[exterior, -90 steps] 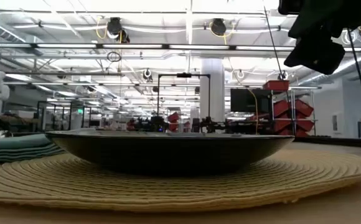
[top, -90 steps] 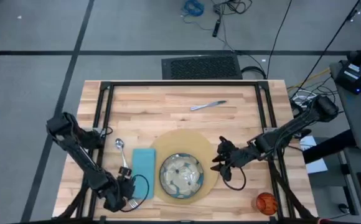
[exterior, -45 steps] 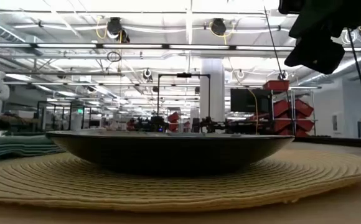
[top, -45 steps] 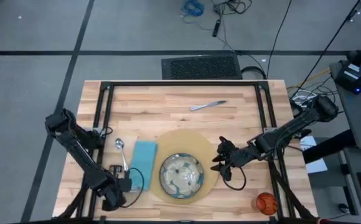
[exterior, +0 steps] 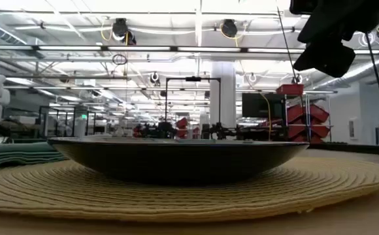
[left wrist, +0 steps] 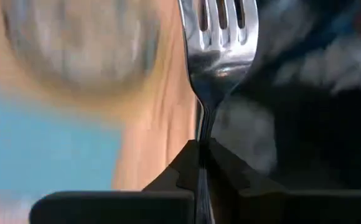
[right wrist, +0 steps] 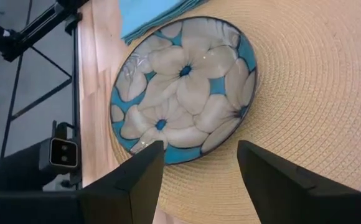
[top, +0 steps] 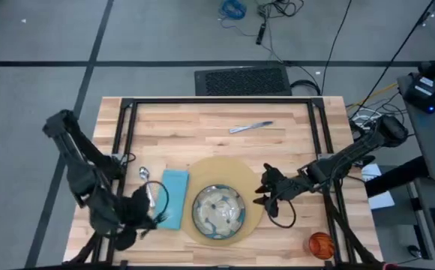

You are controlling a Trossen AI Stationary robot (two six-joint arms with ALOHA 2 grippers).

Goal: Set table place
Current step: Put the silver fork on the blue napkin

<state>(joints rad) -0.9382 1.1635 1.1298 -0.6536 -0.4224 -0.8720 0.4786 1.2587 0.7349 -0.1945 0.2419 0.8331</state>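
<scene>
While the left gripper (top: 144, 214) is hanging near the tabletop's front left corner, clamped on the fork (left wrist: 218, 43), the napkin (top: 174, 196) is lying just beside the placemat (top: 232, 174) holding the dish (top: 219, 211); the right gripper (top: 265, 192) is hovering with fingers apart at the placemat's right edge.
</scene>
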